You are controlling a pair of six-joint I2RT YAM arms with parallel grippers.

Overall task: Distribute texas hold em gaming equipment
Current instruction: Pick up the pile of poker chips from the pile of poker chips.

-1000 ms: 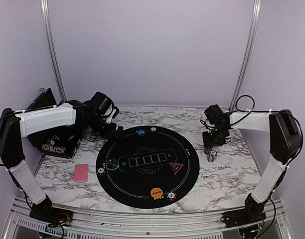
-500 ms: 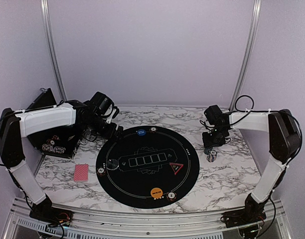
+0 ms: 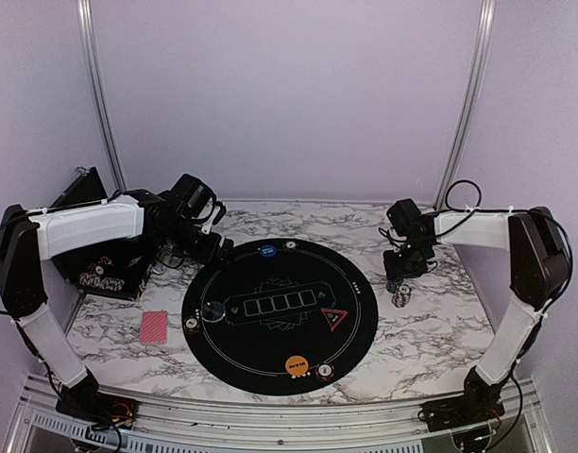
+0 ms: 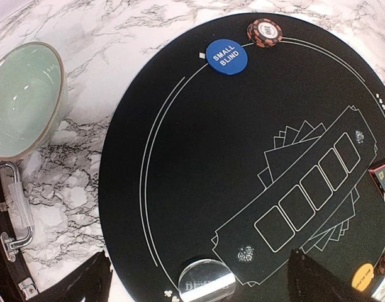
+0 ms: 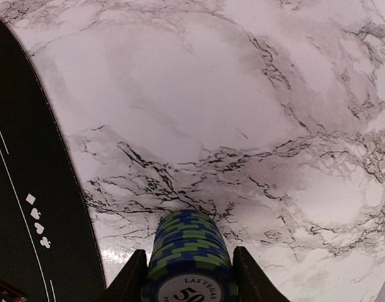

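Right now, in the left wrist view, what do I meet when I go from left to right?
teal bowl → blue small blind button → striped poker chips → red triangle marker

Overhead view faces whole table (image 3: 431, 330); wrist views look down closely, sharing the mat (image 4: 199, 157).

blue-and-green striped chips (image 5: 191, 261), black mat (image 4: 199, 145), marble table (image 5: 211, 94).

Three button discs (image 3: 266, 251), three small chip stacks, one triangle (image 3: 334, 318), one mat (image 3: 251, 351)
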